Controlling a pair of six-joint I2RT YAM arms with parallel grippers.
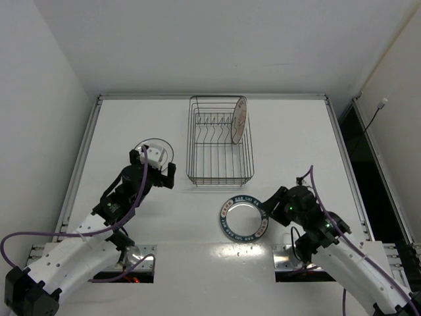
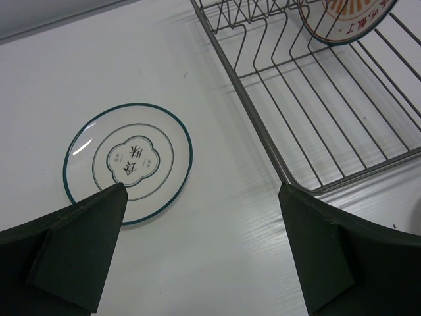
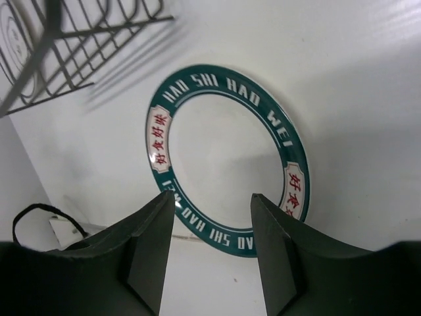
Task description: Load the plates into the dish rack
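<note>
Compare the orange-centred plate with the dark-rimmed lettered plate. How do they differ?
The orange-centred plate stands on edge in the dish rack; the lettered plate lies flat on the table. The orange-centred plate is loaded; the lettered plate is not. The orange-centred plate's middle is patterned orange; the lettered plate's is plain white. Both are round.

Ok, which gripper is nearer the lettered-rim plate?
Right. The right gripper hovers at the edge of the lettered-rim plate; the left gripper is far off to its left, by the plain plate.
</note>
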